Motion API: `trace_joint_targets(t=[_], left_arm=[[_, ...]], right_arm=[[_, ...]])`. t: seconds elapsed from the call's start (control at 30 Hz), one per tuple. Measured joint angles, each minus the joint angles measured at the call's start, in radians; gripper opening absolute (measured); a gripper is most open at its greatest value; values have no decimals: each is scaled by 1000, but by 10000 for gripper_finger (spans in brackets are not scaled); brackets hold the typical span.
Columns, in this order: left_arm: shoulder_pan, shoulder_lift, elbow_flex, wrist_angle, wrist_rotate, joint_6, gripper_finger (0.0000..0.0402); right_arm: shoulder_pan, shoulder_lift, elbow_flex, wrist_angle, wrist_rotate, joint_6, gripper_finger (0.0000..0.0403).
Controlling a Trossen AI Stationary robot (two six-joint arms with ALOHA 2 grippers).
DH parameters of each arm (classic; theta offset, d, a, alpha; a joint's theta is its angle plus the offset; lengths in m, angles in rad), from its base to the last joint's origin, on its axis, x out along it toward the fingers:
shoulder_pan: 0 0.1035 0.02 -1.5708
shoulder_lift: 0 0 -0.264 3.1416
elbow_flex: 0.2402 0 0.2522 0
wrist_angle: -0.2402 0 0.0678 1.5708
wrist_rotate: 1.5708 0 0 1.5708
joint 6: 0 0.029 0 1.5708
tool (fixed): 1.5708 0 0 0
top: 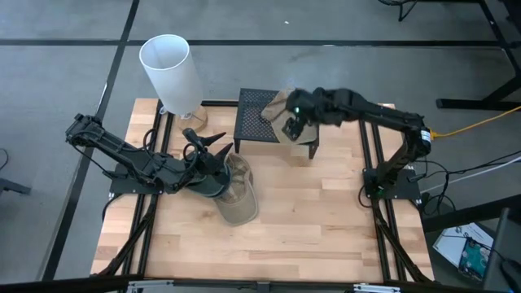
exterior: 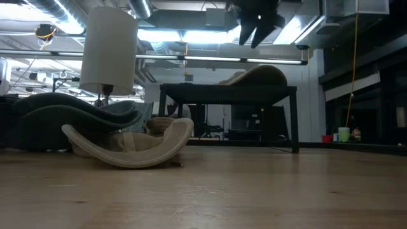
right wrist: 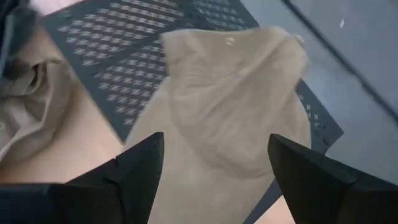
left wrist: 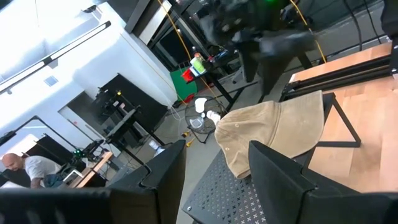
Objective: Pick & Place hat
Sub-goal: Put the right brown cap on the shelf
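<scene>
A tan hat [top: 282, 106] lies crown up on the right end of a black perforated stand [top: 256, 114], its brim hanging past the stand's edge [right wrist: 205, 186]. My right gripper [right wrist: 214, 168] hovers open above this hat [right wrist: 236, 106], fingers slanting down, and touches nothing; the low view shows it high over the stand [exterior: 257, 25]. A second tan hat [top: 236, 191] lies upside down on the wooden table [exterior: 133, 149], partly under my left arm. My left gripper [top: 205, 142] is held level and open above the table, pointing at the stand [left wrist: 230, 199], with nothing between its fingers.
A white lampshade-like cylinder [top: 171, 73] stands at the table's far left corner. The stand's thin legs [exterior: 294, 121] rest on the table at the far middle. Bare wood [top: 309, 220] lies toward the near and right side. A person [left wrist: 25, 171] sits in the room beyond.
</scene>
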Motion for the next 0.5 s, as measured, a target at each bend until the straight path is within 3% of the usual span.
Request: trace_joint_targets(t=[0.2,0.3,0.5], left_arm=[[0,0,0,0,1,-19,169],[0,0,0,0,2,-23,169],[0,0,0,0,13,-25,169]], right_arm=[[-130,5,-1,69,-44,-22,287],[-198,4,-1,126,-115,-22,287],[-305,24,-1,148,-179,66,287]])
